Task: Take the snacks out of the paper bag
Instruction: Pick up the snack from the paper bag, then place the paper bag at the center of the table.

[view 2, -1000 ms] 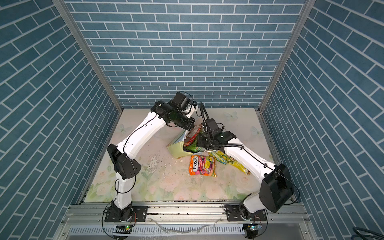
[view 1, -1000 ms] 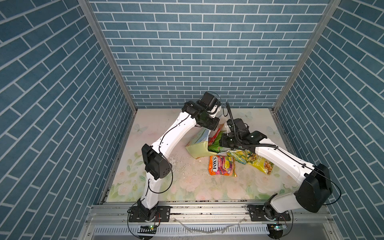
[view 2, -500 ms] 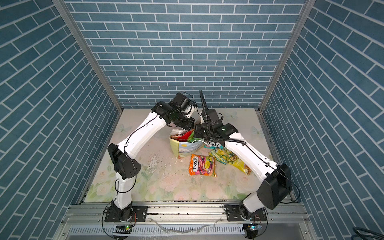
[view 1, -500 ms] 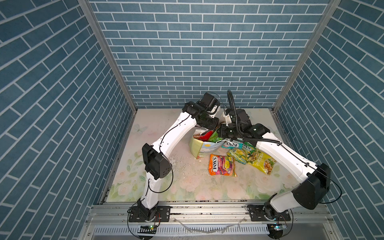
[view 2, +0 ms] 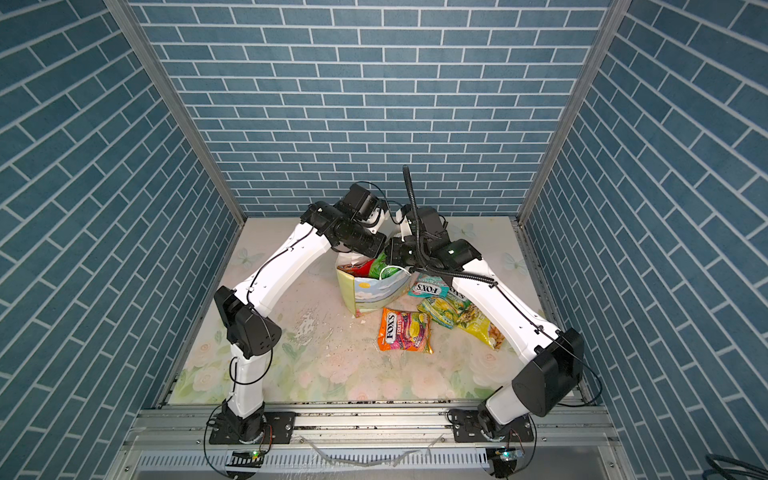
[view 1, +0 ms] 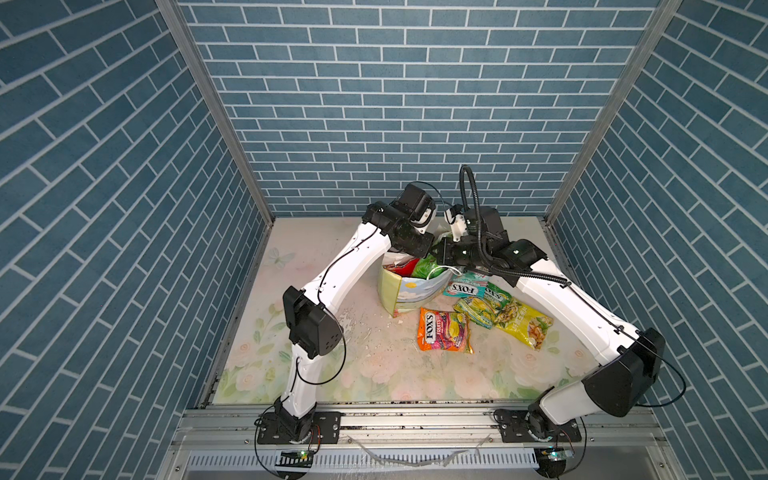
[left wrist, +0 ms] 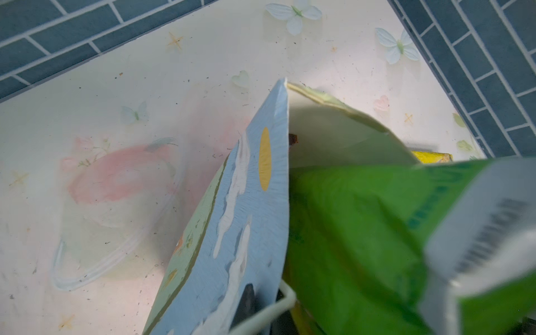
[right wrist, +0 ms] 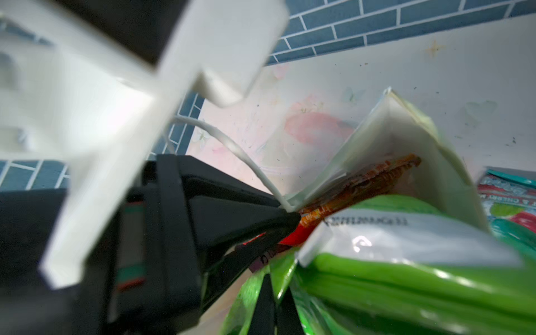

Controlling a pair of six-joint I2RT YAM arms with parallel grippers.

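Green packet, sticking out of the mouth of the paper bag and lying right at the right gripper (jaws pressed together on its film), runs lengthwise away from those tips, while the left gripper, just beside, pinches the bag's rim.

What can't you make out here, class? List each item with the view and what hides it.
Bottom of the paper bag: both top views, its walls and the green packet cover it.
Label of the red packet: right wrist view, blurred, partly behind the green packet.
Most of the yellow packet: left wrist view, behind the bag's wall.
The left hand: both top views, under its own wrist.
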